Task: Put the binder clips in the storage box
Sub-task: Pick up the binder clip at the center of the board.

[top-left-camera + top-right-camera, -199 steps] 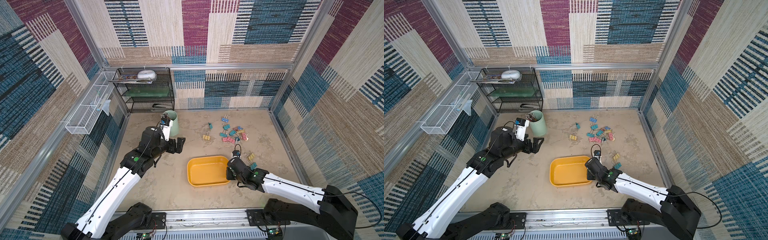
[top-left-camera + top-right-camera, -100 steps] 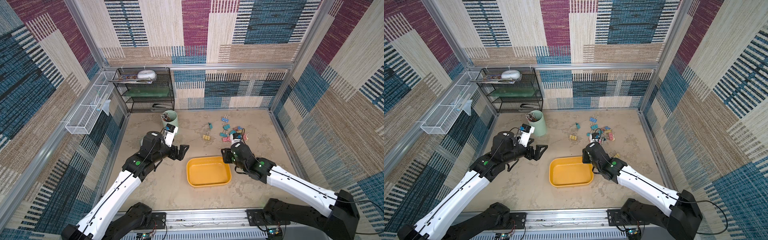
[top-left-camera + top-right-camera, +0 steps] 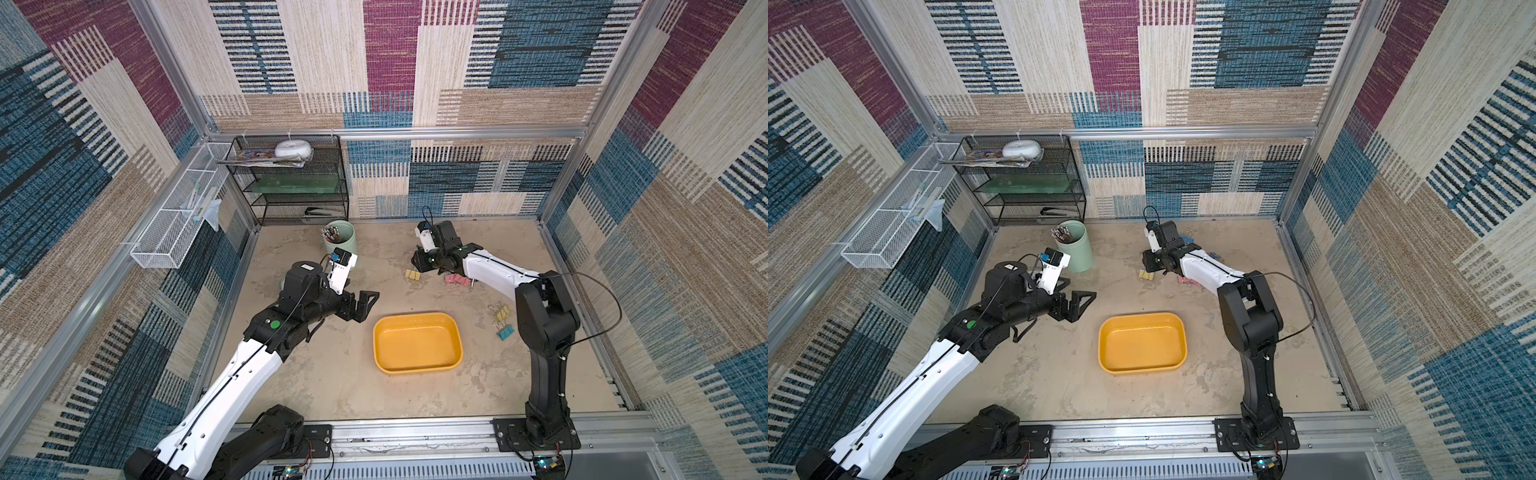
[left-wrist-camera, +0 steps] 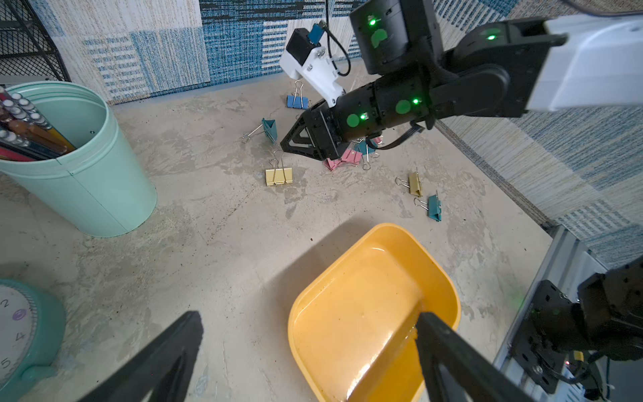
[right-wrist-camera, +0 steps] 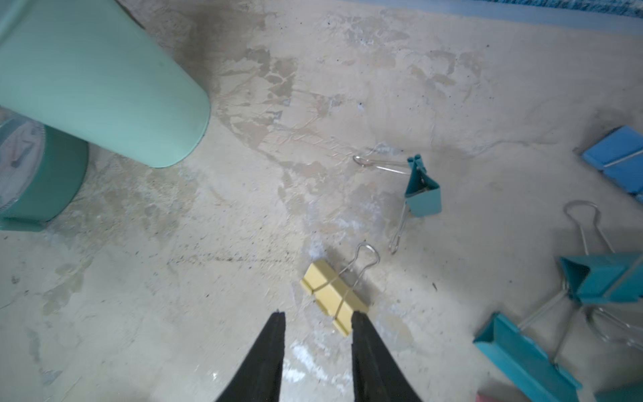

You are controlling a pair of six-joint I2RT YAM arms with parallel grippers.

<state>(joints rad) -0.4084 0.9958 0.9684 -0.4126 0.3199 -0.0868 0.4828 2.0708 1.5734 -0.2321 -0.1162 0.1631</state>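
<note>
Left hand [image 3: 366, 306]: spread wide, empty, hovering near the storage box [image 3: 417, 343].
Right hand [image 5: 318, 314]: fingers parted a little, nothing between them, low over the bench [image 3: 332, 374], tips just short of a yellow clip [image 5: 333, 296].
Binder clips [image 4: 349, 156]: scattered on the bench beyond the box.

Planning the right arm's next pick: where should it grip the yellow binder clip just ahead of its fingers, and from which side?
Likely the body of the yellow binder clip, from straight above. It lies flat on the table with a wire handle folded across it, so its long edges are the faces to pinch. The right gripper, open and empty, must turn to straddle them.
</note>
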